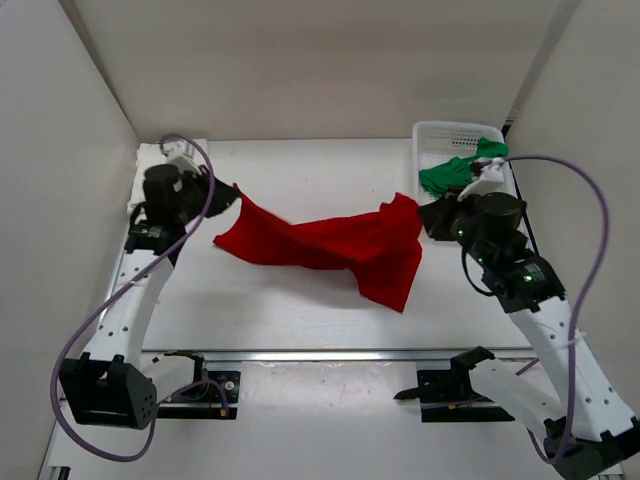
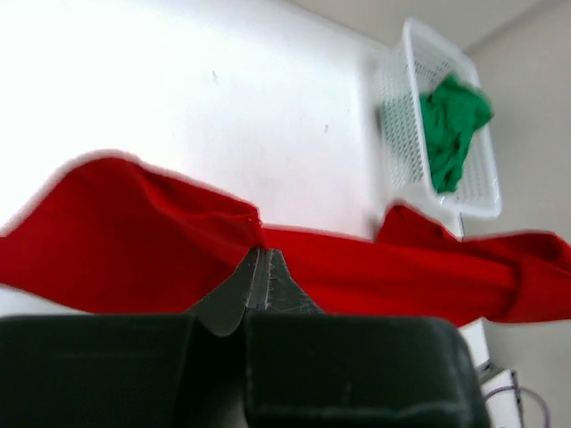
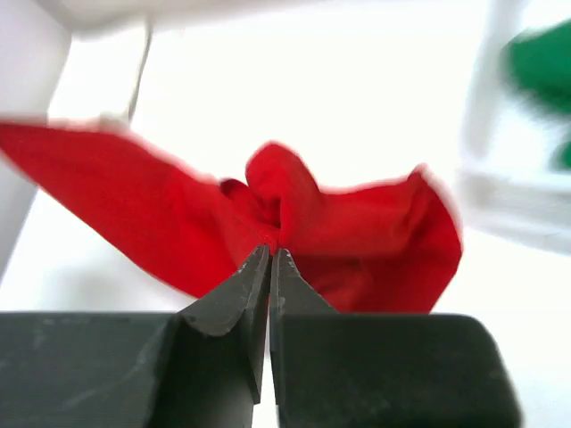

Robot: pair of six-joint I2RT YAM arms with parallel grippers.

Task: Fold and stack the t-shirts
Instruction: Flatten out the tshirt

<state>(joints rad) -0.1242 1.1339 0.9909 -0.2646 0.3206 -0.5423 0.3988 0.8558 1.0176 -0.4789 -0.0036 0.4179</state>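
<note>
The red t-shirt (image 1: 330,248) hangs stretched between both grippers above the table. My left gripper (image 1: 236,196) is shut on its left end; in the left wrist view the red t-shirt (image 2: 134,250) is pinched at the gripper (image 2: 261,251). My right gripper (image 1: 424,210) is shut on its right end; in the right wrist view the red t-shirt (image 3: 294,223) bunches at the gripper (image 3: 272,251). The green t-shirt (image 1: 450,172) lies in the white mesh basket (image 1: 432,132) and also shows in the left wrist view (image 2: 451,125). A bit of cream-white cloth (image 1: 150,152) shows behind the left arm.
The basket stands at the back right corner by the right wall; it also shows in the left wrist view (image 2: 397,107). White walls close in the table on the left, back and right. A metal rail (image 1: 320,355) runs along the near edge by the arm bases.
</note>
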